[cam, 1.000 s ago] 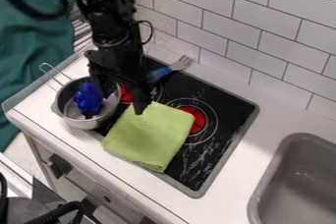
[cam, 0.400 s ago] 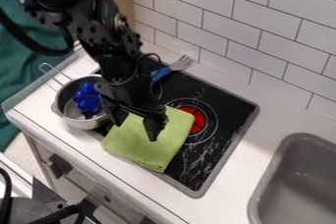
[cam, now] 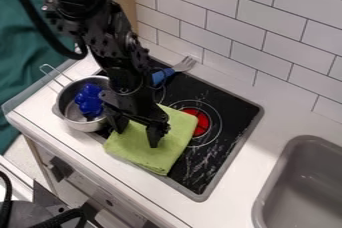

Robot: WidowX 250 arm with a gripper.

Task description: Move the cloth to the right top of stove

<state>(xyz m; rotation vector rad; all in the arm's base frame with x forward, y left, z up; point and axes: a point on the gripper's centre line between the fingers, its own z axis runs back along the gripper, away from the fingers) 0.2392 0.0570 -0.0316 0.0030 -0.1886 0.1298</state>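
White tiles (cam: 240, 32) back the stove (cam: 230, 103), green cloth (cam: 160, 159) beneath the spread gripper (cam: 137, 138).

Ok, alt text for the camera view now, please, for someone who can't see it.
Black gripper, fingers apart, over a folded green cloth on a black stove, beside a metal pot holding a blue object.

Camera view: one, set high, slanted down.
Looks from above the counter's (cam: 270, 114) front side toward the tiled wall (cam: 267, 37), turned so the stove (cam: 224, 104) lies diagonally; fairly near, stove's outline within the borders at middle, sink (cam: 300, 192) cut by the right edge, cabinet front (cam: 100, 187) at lower left.
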